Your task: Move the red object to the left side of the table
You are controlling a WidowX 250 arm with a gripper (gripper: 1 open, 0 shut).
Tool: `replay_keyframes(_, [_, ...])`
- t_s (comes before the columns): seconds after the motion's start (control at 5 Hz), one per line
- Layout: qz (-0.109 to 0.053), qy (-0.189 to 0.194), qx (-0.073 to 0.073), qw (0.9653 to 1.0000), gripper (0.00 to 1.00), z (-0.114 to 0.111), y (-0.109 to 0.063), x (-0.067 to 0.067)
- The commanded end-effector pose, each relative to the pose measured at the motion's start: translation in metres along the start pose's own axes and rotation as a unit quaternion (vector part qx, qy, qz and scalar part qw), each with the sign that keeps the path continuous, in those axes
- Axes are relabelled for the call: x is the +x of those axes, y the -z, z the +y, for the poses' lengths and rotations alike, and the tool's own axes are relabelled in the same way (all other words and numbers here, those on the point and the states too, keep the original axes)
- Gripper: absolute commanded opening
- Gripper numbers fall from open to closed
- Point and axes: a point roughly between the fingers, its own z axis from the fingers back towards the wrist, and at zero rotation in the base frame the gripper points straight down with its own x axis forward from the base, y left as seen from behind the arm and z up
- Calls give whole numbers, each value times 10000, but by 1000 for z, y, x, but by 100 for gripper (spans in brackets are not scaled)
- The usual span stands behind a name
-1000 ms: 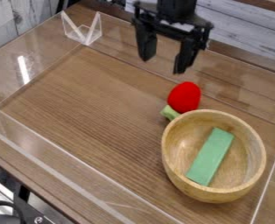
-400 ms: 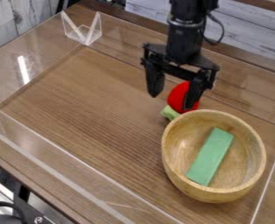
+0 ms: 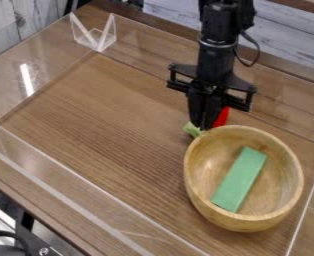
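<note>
The red object (image 3: 221,116) lies on the table (image 3: 106,120) just behind the wooden bowl's far rim, its light green stub (image 3: 192,128) poking out to the left. My black gripper (image 3: 209,114) points straight down onto it, fingers (image 3: 200,108) drawn together in front of the red toy, which is mostly hidden behind them. Only a sliver of red shows at the right of the fingers.
A round wooden bowl (image 3: 205,186) holding a flat green block (image 3: 240,178) stands at the front right, close to the gripper. Low clear acrylic walls (image 3: 26,85) border the tabletop. A clear bracket (image 3: 93,33) stands at the back left.
My gripper came down from above the table and moved right onto the red object. Its fingers, spread wide before, have closed in front of the toy.
</note>
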Motion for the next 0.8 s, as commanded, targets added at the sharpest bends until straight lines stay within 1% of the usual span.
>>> replay_keyframes(0.0, [-357,0,-101,9993,0,1,-25,-1])
replay_keyframes(0.2, [-502,16,-162,9986,0,3,-37,-4])
replay_keyframes(0.4, [-619,204,-200,9977,0,19,-58,-2])
replay_keyframes(0.6, [-718,313,-227,9967,0,40,-75,0])
